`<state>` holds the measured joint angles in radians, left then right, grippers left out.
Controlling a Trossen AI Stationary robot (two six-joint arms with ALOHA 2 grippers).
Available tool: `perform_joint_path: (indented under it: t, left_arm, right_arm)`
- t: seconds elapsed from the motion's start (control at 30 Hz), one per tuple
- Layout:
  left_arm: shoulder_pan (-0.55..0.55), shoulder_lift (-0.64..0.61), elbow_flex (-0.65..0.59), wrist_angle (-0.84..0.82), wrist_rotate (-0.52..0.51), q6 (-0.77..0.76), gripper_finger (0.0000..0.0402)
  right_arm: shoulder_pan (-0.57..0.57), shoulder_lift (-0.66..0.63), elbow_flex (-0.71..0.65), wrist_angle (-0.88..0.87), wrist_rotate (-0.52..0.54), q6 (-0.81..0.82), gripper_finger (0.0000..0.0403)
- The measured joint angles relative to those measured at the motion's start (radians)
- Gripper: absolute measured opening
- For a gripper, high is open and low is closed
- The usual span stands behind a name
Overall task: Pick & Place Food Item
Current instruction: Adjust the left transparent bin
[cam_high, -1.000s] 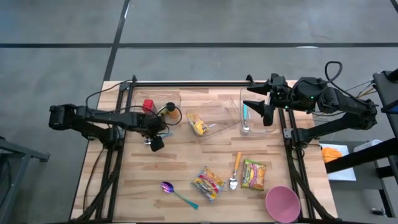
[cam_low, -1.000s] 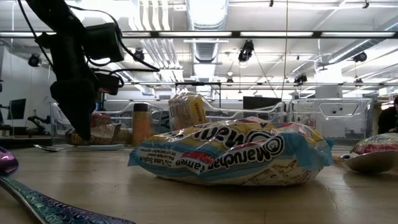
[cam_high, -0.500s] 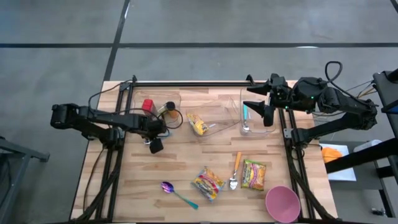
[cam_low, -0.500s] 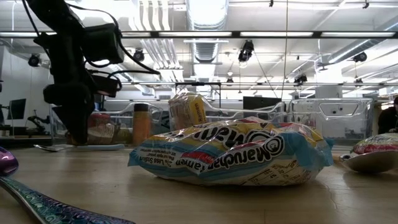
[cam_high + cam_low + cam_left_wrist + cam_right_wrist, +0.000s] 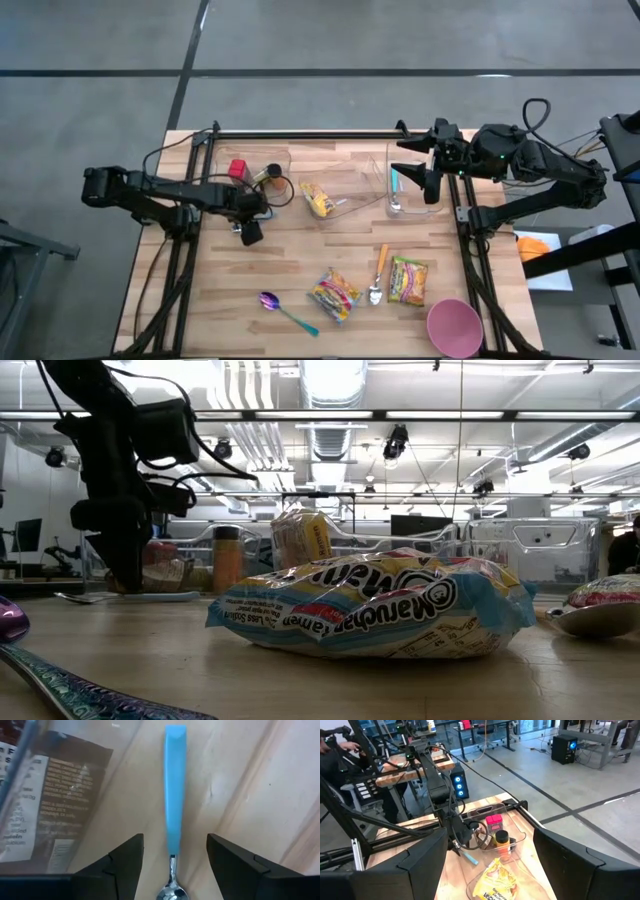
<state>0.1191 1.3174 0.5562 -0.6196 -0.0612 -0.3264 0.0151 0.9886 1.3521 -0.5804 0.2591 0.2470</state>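
A spoon with a light-blue handle [image 5: 175, 790] lies flat on the wooden table beside the left clear container [image 5: 262, 160]. My left gripper [image 5: 175, 870] points down over it, open; its fingers stand on either side of the spoon's metal neck, apart from it. Two ramen packets [image 5: 335, 293] [image 5: 408, 280] lie on the table's near part, and a yellow packet [image 5: 318, 198] lies in the middle clear container. My right gripper [image 5: 492, 870] hangs open, high above the right clear container [image 5: 410, 185], with nothing between its fingers.
The left container holds a red item [image 5: 238, 168], a black-capped bottle [image 5: 270, 178] and a brown packet [image 5: 50, 795]. A purple spoon [image 5: 285, 310], an orange-handled spoon [image 5: 378, 275] and a pink bowl [image 5: 455, 328] lie near the front edge. Bare wood shows mid-table.
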Motion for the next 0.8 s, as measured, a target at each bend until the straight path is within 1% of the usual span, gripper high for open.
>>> perform_joint_path:
  t: [0.07, 0.13, 0.43, 0.63, 0.8]
  left_arm:
    - [0.003, 0.003, 0.011, 0.001, -0.018, 0.001, 0.0224]
    - [0.018, 0.005, 0.027, -0.001, -0.015, 0.002, 0.0224]
    - [0.117, 0.011, 0.091, 0.034, -0.015, 0.010, 0.0224]
    - [0.203, 0.010, 0.095, 0.081, -0.041, 0.013, 0.0224]
    - [0.252, 0.012, 0.097, 0.104, -0.029, 0.013, 0.0224]
  right_arm:
    - [0.000, 0.000, 0.000, 0.000, -0.004, -0.010, 0.0292]
    - [0.000, 0.000, 0.000, 0.000, -0.007, -0.016, 0.0292]
    - [0.000, 0.000, 0.000, 0.000, -0.008, -0.022, 0.0292]
    - [0.000, 0.000, 0.000, 0.000, -0.027, -0.019, 0.0292]
    - [0.000, 0.000, 0.000, 0.000, -0.032, -0.019, 0.0292]
